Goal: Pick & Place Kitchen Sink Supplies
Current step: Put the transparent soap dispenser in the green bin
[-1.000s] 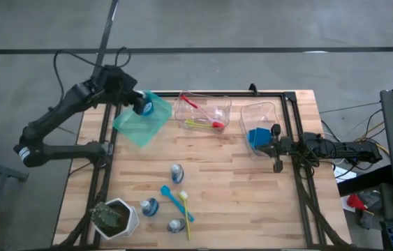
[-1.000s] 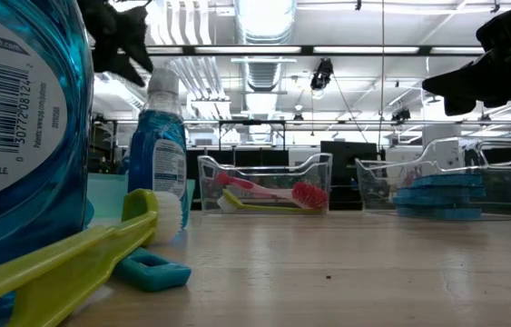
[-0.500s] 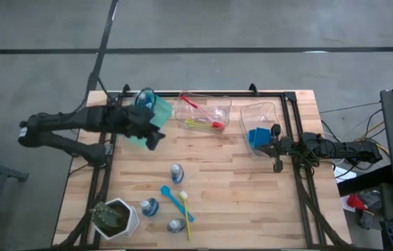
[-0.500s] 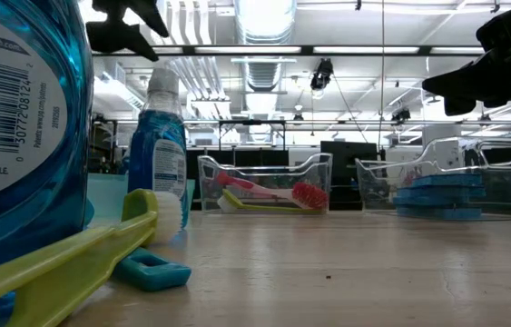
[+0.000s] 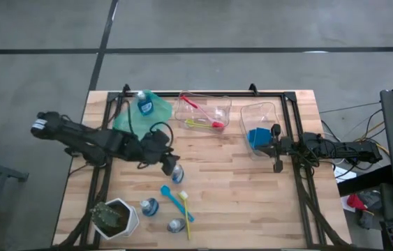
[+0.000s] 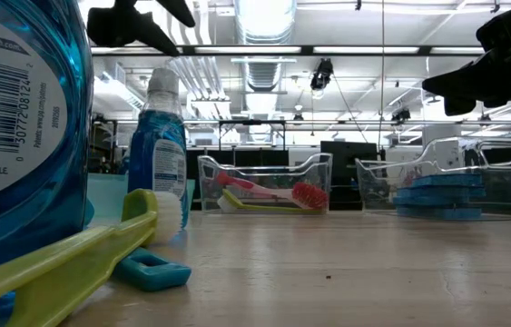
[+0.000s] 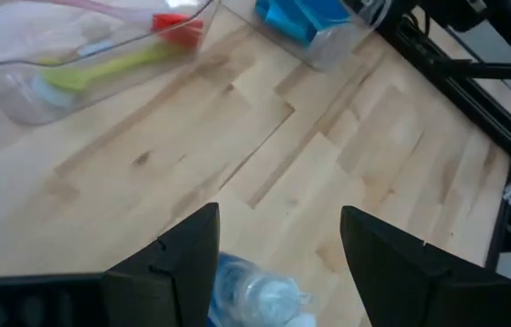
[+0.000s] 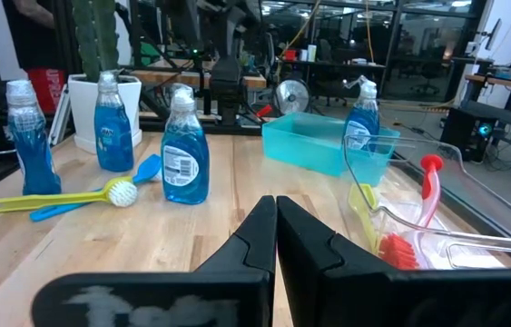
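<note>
Seen from above: left gripper [image 5: 170,164] stretched high across the bench [image 5: 238,202], fingers spread, hovering right over an upright blue bottle [image 5: 176,173] near the centre. Left standing toward 6 o'clock of it: two more bottles [image 5: 149,206], a teal brush [image 5: 171,197] and a yellow-green brush [image 5: 186,216], beside a white plant pot [image 5: 116,218]. Toward 11 o'clock, a green bin [image 5: 132,118] with one bottle [image 5: 145,106] inside; at 12, a clear bin [image 5: 203,111] with pink and yellow-green brushes; toward 2 o'clock, a second clear bin [image 5: 262,125] with blue sponges [image 5: 257,137], right gripper [image 5: 276,148] parked just beside it. From bench height: left gripper [image 6: 137,23] dark and high above the bottle [image 6: 159,154]. Through the left wrist: both fingers [image 7: 169,263] wide apart, bottle cap [image 7: 260,298] straight between them, untouched. Through the right wrist: fingers [image 8: 260,236] pressed together, nothing held.
</note>
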Robot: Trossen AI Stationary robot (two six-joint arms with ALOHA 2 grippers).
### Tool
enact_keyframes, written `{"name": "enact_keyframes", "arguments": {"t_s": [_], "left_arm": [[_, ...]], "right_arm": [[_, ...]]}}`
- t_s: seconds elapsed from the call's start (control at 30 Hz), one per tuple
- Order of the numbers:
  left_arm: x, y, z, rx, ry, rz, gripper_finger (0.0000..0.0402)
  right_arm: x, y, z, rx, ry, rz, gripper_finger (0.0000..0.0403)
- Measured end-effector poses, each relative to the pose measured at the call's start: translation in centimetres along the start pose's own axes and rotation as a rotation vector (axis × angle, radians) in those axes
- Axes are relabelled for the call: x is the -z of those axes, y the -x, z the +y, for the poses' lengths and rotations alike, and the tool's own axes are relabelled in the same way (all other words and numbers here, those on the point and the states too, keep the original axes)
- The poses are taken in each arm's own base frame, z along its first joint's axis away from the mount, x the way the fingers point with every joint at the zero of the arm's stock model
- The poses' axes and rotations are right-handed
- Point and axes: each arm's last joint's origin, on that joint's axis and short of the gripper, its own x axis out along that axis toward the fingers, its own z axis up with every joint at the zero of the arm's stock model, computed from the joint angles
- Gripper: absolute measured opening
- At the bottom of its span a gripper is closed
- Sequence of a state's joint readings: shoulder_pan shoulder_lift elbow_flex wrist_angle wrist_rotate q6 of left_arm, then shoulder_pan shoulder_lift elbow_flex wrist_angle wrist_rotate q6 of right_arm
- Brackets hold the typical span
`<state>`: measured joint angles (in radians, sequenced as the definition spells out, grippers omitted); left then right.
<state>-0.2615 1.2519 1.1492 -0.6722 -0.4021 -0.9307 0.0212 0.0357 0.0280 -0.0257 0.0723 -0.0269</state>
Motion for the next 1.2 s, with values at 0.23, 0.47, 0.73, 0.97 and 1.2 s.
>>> {"name": "enact_keyframes", "arguments": {"t_s": [0.23, 0.47, 0.73, 0.97, 1.2], "left_arm": [[1.1, -0.9, -0.8, -0.009, 0.032, 0.026, 0.022], [2.1, -2.2, -1.2, -0.035, 0.008, 0.085, 0.022], [2.6, -2.4, -0.9, -0.075, -0.011, 0.119, 0.0221], [3.2, -2.4, -1.5, -0.057, 0.002, 0.12, 0.0221], [4.5, -3.7, -2.0, -0.083, -0.026, 0.166, 0.0221]], "right_arm": [[0.0, 0.0, 0.0, -0.001, 0.0, 0.0, 0.0008], [0.0, 0.0, 0.0, 0.0, 0.0, 0.0, 0.0009], [0.0, 0.0, 0.0, 0.0, 0.0, 0.0, 0.0009], [0.0, 0.0, 0.0, 0.0, 0.0, 0.0, 0.0009], [0.0, 0.0, 0.0, 0.0, 0.0, 0.0, 0.0009]]}}
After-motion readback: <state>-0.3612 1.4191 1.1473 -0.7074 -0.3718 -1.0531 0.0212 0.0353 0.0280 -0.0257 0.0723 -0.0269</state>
